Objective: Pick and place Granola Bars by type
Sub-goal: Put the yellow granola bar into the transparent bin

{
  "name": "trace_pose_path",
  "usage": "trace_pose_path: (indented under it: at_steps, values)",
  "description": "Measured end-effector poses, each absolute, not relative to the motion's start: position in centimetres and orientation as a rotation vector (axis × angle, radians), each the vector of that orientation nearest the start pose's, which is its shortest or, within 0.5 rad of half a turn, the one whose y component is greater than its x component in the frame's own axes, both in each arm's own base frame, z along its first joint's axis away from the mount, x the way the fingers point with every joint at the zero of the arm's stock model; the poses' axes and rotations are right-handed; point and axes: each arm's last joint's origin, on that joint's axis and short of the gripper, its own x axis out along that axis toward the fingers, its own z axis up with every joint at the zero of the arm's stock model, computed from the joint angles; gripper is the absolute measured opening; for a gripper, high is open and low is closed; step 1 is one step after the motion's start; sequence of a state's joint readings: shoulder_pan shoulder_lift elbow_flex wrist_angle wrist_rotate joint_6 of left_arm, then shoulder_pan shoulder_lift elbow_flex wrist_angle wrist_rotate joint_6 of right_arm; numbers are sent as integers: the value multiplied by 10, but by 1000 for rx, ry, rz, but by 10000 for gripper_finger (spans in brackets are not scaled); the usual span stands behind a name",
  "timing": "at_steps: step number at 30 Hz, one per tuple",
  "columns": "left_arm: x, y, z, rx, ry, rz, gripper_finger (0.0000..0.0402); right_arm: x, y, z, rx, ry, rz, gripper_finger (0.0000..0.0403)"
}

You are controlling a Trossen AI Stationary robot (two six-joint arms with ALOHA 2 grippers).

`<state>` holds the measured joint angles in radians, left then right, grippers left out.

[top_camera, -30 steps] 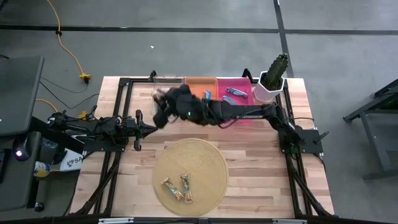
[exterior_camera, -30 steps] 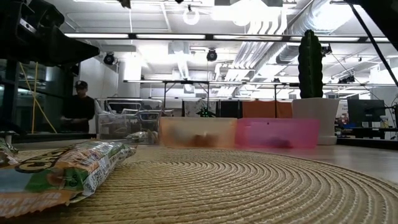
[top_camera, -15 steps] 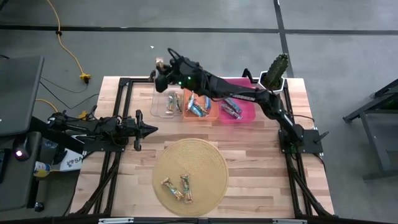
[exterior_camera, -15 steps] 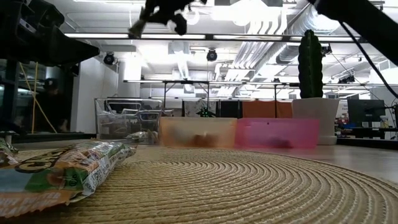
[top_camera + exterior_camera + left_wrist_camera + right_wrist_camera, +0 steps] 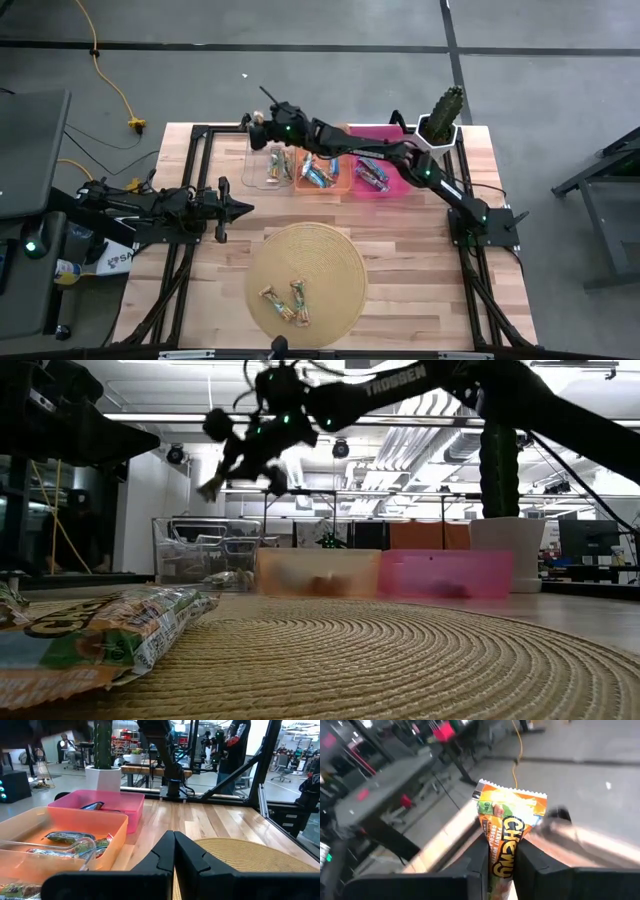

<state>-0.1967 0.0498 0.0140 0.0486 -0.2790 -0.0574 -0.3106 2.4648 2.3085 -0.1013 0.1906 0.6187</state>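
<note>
The right pincer (image 5: pixel 500 862) grips a Chewy granola bar (image 5: pixel 506 827) above the clear bin (image 5: pixel 267 166) at the surface's far edge, while the left pincer (image 5: pixel 243 208), fingers pressed together, waits beside the woven mat (image 5: pixel 335 262).

One tan-orange "Chewy" granola bar (image 5: pixel 507 840) stands upright, pinched in the right gripper (image 5: pixel 258 121), two more bars (image 5: pixel 287 301) lie on the woven mat (image 5: pixel 340 255) (others fill the bins (image 5: pixel 325 185)).
</note>
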Motion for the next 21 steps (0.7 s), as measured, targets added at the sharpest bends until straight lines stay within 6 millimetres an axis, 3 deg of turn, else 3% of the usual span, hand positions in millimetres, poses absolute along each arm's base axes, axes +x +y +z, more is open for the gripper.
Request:
trace_pose_path:
  at_steps: [9, 21]
  values:
    - [99, -11, 169, -60, -15, 82, 1, 547, -183, 212, 759, 282, -576, 42]
    - [99, -11, 169, -60, -15, 83, 1, 538, -179, 200, 770, 444, -667, 50]
